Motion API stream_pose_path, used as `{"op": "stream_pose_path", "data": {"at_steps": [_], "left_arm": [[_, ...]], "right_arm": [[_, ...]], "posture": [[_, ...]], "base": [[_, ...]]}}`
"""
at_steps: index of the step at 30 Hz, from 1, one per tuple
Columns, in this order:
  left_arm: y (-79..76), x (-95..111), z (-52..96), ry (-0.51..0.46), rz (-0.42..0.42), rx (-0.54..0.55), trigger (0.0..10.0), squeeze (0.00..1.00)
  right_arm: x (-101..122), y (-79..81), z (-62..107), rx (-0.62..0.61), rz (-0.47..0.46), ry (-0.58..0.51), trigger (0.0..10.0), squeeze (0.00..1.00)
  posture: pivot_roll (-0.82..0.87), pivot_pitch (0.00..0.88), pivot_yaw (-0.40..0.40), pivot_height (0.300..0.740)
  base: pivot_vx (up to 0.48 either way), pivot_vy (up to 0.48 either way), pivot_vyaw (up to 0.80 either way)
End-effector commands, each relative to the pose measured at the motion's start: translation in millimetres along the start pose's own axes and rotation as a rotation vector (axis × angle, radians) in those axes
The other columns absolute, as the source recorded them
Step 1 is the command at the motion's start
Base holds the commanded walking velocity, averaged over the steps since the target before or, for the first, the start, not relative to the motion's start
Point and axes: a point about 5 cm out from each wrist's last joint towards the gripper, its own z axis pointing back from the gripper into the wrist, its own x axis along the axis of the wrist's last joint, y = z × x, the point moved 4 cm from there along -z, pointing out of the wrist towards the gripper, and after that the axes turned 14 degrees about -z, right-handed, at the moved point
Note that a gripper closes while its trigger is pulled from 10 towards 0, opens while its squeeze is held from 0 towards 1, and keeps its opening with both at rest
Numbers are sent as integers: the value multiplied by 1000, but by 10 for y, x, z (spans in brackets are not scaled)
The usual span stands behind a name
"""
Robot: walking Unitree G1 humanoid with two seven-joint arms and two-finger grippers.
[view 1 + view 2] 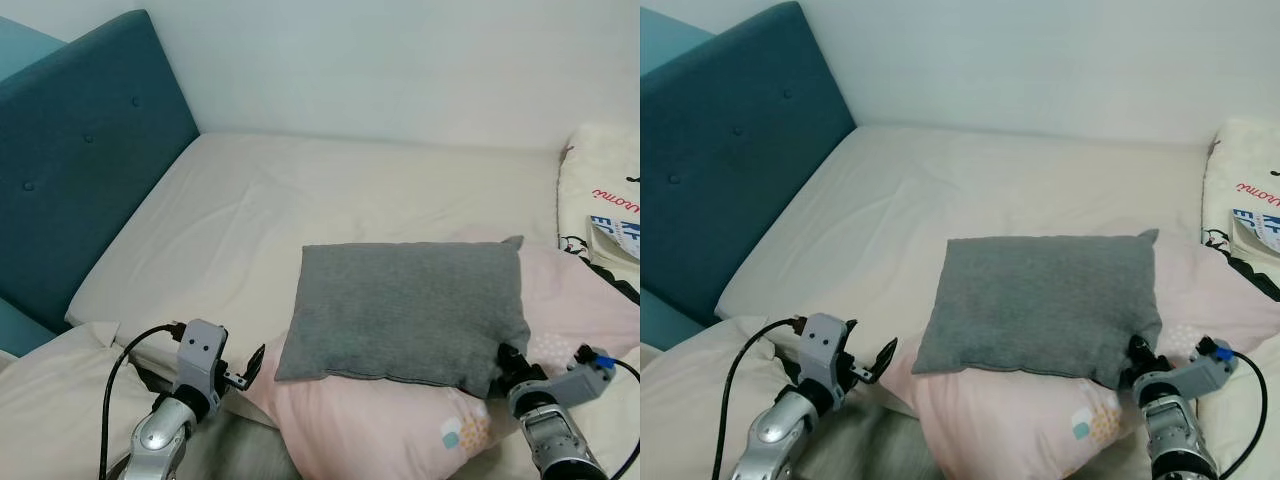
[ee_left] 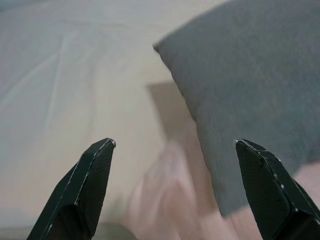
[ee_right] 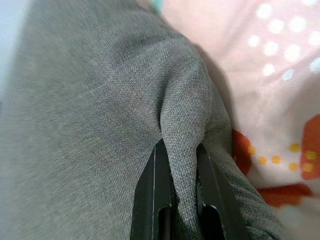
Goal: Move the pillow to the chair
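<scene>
**Right gripper pinching the pillow's corner**

Your right gripper (image 3: 176, 197) is clamped on a fold of the gray pillow (image 1: 405, 310) at its near corner, a hold for lifting it off the pink quilt (image 1: 400, 425) on the bed (image 1: 260, 200). Your left gripper (image 2: 172, 185) hangs spread wide, the pillow's other near corner just ahead, likely placed to share the lift. The chair is partly visible at the lower left.

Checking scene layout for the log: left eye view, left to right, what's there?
Teal headboard → left gripper, open → grey pillow → right gripper, its jaws pinching the pillow's corner → printed white bedding at the right edge.
</scene>
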Motion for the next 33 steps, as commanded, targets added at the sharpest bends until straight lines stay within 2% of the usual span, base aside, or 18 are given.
{"op": "stream_pose_path", "data": {"at_steps": [1,2,3,4,5,6,7,9,10,11,12,13,14,15,18,26,27,33], "left_arm": [[13,-87,32,40,2,11,10000,0],[23,-73,-2,38,7,23,10000,0],[23,-73,-2,38,7,23,10000,0],[41,-34,-81,32,28,48,10000,0],[41,-34,-81,32,28,48,10000,0],[65,-13,-129,32,55,71,10000,0],[65,-13,-129,32,55,71,10000,0],[142,-14,-219,58,122,137,10000,0],[142,-14,-219,58,122,137,10000,0],[193,-31,-255,79,160,178,10000,0],[193,-31,-255,79,160,178,10000,0],[252,-69,-280,114,198,226,10000,0],[252,-69,-280,114,198,226,10000,0],[324,-129,-308,168,223,284,10000,0],[343,-186,-316,215,227,302,10000,0],[288,-357,-260,319,186,297,10000,0],[258,-459,-167,341,207,310,10000,0],[220,-544,-93,360,253,329,10000,0]], "right_arm": [[-218,131,-51,50,11,76,0,0],[-165,301,-108,122,25,63,0,0],[-165,301,-108,122,25,63,0,0],[-38,723,-214,282,62,38,0,0],[-38,723,-214,282,62,38,0,0],[59,989,-253,373,115,15,0,0],[59,989,-253,373,115,15,0,0],[244,1460,-275,524,171,-35,0,0],[244,1460,-275,524,171,-35,0,0],[313,1662,-264,587,192,-56,0,0],[313,1662,-264,587,192,-56,0,0],[351,1869,-239,655,211,-66,0,0],[351,1869,-239,655,211,-66,0,0],[308,2251,-151,793,269,-60,0,0],[169,2462,-80,875,336,-29,0,0],[-121,2471,-76,893,404,46,0,0],[-264,2502,-4,929,398,90,0,0],[-363,2549,76,971,393,127,0,0]], "posture": [[118,145,141,700],[110,138,135,700],[110,138,135,700],[86,116,124,700],[86,116,124,700],[79,111,117,700],[79,111,117,700],[65,95,104,700],[65,95,104,700],[56,82,102,700],[56,82,102,700],[48,75,100,700],[48,75,100,700],[34,52,90,700],[31,45,87,700],[35,31,77,700],[39,28,74,700],[44,26,69,700]], "base": [[0,0,0],[0,0,0],[0,0,0],[0,0,0],[0,0,0],[0,0,625],[0,0,625],[0,0,778],[0,0,775],[0,0,775],[0,0,775],[0,0,781],[0,0,781],[0,0,781],[0,0,777],[-282,0,780],[0,0,781],[0,0,781]]}}
